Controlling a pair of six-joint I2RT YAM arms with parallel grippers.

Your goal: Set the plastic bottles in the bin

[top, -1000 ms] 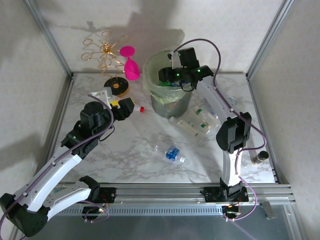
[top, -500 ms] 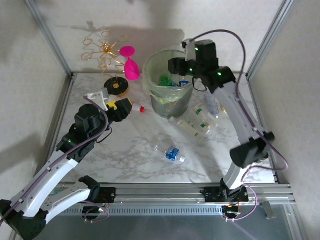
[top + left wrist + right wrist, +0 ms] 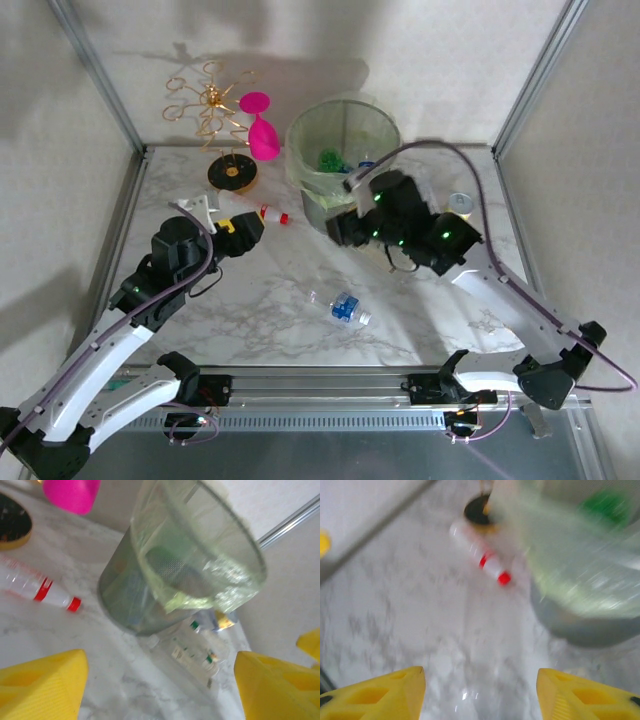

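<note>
bin holds green, blue bottles. around it we count one red-capped bottle, one blue-labelled bottle, some clear bottles at its base. left gripper, right gripper released, empty.

bin: pale green | goblet: pink | table: grey-veined white marble | bottle label: blue

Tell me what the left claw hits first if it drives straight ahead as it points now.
Most likely the bin: its grey wall sits dead ahead of the left claw. The red-capped bottle lies left of that line, so it should be missed. Depth is unclear.
</note>
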